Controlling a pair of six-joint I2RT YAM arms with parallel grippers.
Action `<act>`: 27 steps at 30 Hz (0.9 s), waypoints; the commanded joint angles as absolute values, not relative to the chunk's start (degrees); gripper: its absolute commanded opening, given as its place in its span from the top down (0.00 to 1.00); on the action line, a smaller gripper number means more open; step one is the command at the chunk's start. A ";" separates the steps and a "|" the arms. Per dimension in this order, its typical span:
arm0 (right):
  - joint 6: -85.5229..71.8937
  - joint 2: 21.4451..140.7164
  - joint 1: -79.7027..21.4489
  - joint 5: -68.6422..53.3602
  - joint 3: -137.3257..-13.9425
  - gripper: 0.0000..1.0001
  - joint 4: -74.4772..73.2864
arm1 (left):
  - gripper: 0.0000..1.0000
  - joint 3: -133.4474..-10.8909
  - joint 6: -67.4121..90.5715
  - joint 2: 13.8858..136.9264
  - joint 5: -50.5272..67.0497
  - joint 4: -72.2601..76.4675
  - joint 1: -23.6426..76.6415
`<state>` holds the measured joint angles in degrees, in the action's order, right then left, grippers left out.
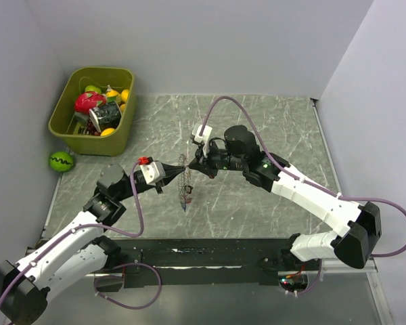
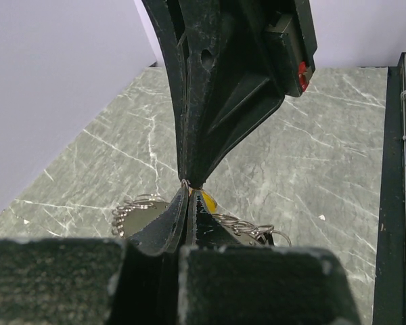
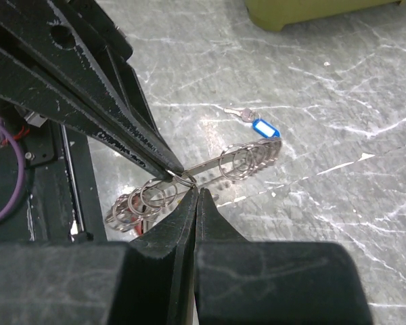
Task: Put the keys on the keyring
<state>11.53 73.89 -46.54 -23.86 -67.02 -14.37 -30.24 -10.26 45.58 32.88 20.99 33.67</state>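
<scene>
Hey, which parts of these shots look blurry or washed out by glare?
Left wrist view: the left pincer fills the bottom edge as a soft, out-of-focus block, while the marble table is sharp. Right wrist view: the same soft foreground on the right pincer, the keyring crisp, a pale sheen on the table near the blue-tagged key. Top view: even light, but the keyring is tiny.

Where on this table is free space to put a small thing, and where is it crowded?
Free: the far-right marble between the right arm and the back wall; also the far middle, beside the green bin. Crowded: the centre, where left claw and right claw meet at the keyring.
</scene>
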 commanded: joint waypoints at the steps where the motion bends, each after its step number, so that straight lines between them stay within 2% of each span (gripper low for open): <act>1: 10.99 71.72 -46.41 -20.30 -66.80 1.00 -9.58 | 0.99 -32.78 -9.32 43.59 35.42 24.61 34.28; 11: 11.43 68.47 -46.23 -22.59 -63.64 0.99 -6.86 | 0.99 -30.85 -8.26 42.45 35.95 27.95 34.28; 16: 10.99 64.52 -45.27 -22.68 -60.65 0.68 -4.13 | 0.99 -31.29 -7.91 43.42 37.00 28.47 34.28; 17: 10.90 63.82 -45.00 -22.68 -60.12 0.57 -3.52 | 0.99 -31.20 -7.74 43.50 37.00 28.82 34.28; 19: 11.25 61.63 -44.21 -23.11 -58.80 0.47 -2.47 | 0.99 -31.29 -7.65 43.77 37.18 29.44 34.28; 20: 11.34 60.74 -43.86 -23.64 -58.45 0.37 -2.20 | 0.99 -31.29 -7.39 43.86 37.09 29.62 34.28; 23: 11.43 57.75 -41.93 -29.41 -56.43 0.26 -0.27 | 0.99 -31.03 -7.29 44.12 38.49 31.11 34.19; 27: 10.99 56.07 -40.17 -40.58 -56.07 0.27 1.76 | 0.99 -30.67 -6.07 44.38 40.51 34.18 34.28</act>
